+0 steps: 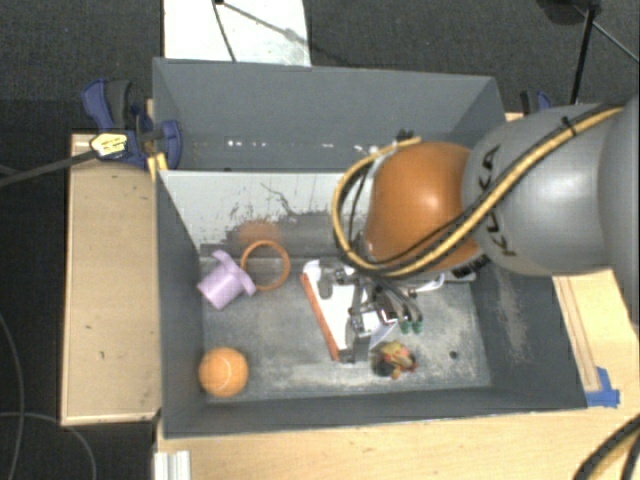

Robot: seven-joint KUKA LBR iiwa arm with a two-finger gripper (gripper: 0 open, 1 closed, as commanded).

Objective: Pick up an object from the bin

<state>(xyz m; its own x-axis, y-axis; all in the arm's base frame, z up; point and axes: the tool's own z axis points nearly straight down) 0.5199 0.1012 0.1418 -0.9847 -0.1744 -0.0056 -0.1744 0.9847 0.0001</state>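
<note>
Your gripper point(366, 340), open or closed you cannot tell, sits low between the orange stick point(322, 320) and the small brown toy point(393, 360) near the bin's point(300, 413) front wall, so it may nudge both away.

Ball point(223, 371) front left, cup point(224, 284) behind it; ring point(265, 265) right of cup

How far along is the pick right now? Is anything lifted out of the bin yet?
Not lifted yet. Done: the gripper is down inside the bin, close to the floor, between a red-orange stick and a small multicoloured toy. In hand: I cannot see anything held. Left: grasping one thing and raising it out. The purple cup, orange ring and orange ball lie apart at the left.
</note>
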